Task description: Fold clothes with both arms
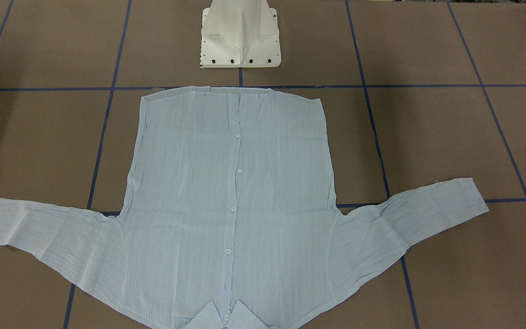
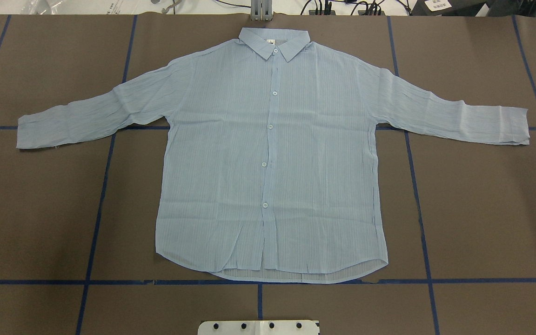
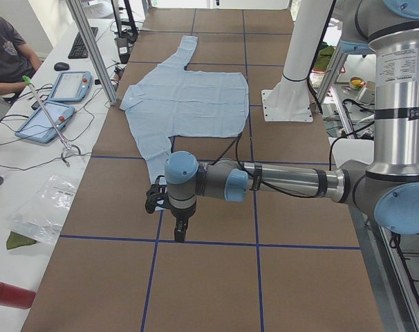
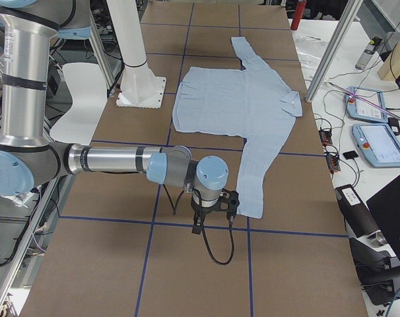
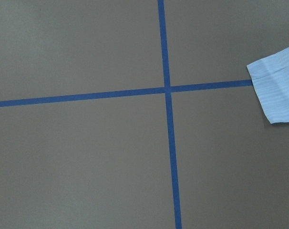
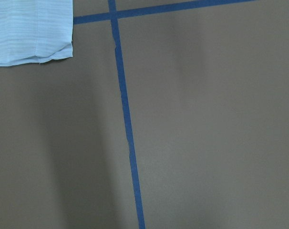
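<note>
Overhead exterior view: shows a shirt [image 2: 268, 153] of thin, pale light-blue cloth with fine stripes, laid flat and front-up in the middle of the surface [image 2: 40, 209]. Buttoned down the front with small, round white buttons [image 2: 270, 126]. Pointed collar [image 2: 275, 42] at the far edge. Curved hem at the near edge, just short of the white pedestal base [image 2: 258, 327]. Both long sleeves spread outward, the left sleeve [image 2: 91, 116] and the right sleeve [image 2: 458, 118], each angled slightly toward the near side and squared off at its end. Light creases across the body, finer crinkles along the sleeves. Lies on a matte brown covering, marked into large rectangles by blue tape lines [image 2: 100, 186].

Side views: show the left arm [image 3: 285, 183], a silver-grey tube with light-blue joint caps, stretched low and level over the surface. Black left end effector [image 3: 178, 225] pointing down near the end of the left sleeve, clear of the cloth. Likewise the right arm [image 4: 114, 160], with the right end effector [image 4: 199, 223] hanging beside the end of the right sleeve and a black cable [image 4: 216, 254] looped below it. Cannot tell for either end effector whether the fingers are apart or together.

Left wrist view: catches only the striped left cuff [image 5: 275, 88] at the right edge, beside a tape crossing. Right wrist view: the right cuff [image 6: 30, 31] at top left, its edge slightly wavy.
</note>
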